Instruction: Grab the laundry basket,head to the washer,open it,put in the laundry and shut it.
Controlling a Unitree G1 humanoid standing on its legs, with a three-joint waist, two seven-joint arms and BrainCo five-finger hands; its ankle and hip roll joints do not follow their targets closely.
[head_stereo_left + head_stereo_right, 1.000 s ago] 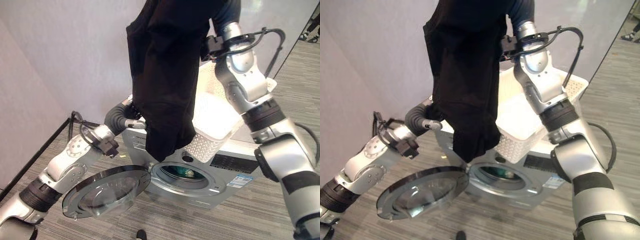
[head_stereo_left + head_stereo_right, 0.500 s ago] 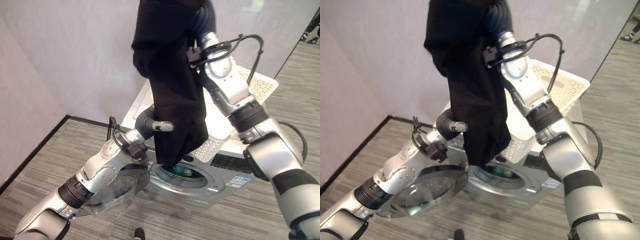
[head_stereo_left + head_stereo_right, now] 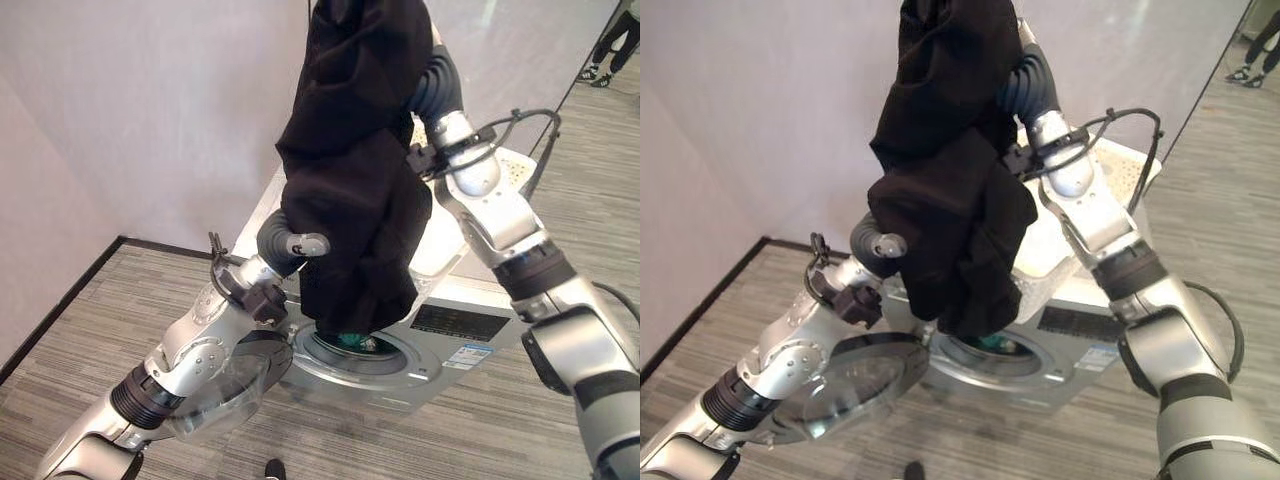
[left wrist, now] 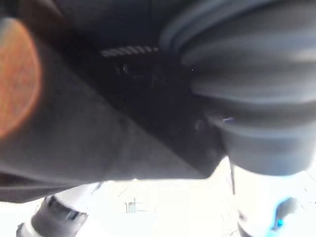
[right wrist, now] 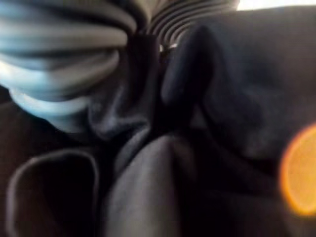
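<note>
A black garment (image 3: 355,150) hangs bunched from high up, its lower end just above the open drum (image 3: 352,345) of the silver washer (image 3: 460,325). My right arm reaches up from the right; its ribbed wrist cover (image 3: 437,85) runs into the top of the cloth, and the hand is buried there. My left hand (image 3: 300,243) presses against the garment's left side at mid height, mostly covered by it. Dark cloth lies right against both wrist cameras (image 5: 197,148). Something green (image 3: 350,342) sits inside the drum. The white laundry basket (image 3: 445,235) rests on top of the washer.
The washer's round glass door (image 3: 215,395) stands swung open to the left, under my left forearm. A pale wall rises behind the washer. A person's legs (image 3: 610,45) show far off at the top right. Grey striped floor lies in front.
The camera has shifted. The garment has bunched up and now hangs over the drum opening. My left hand rose slightly at the cloth's side.
</note>
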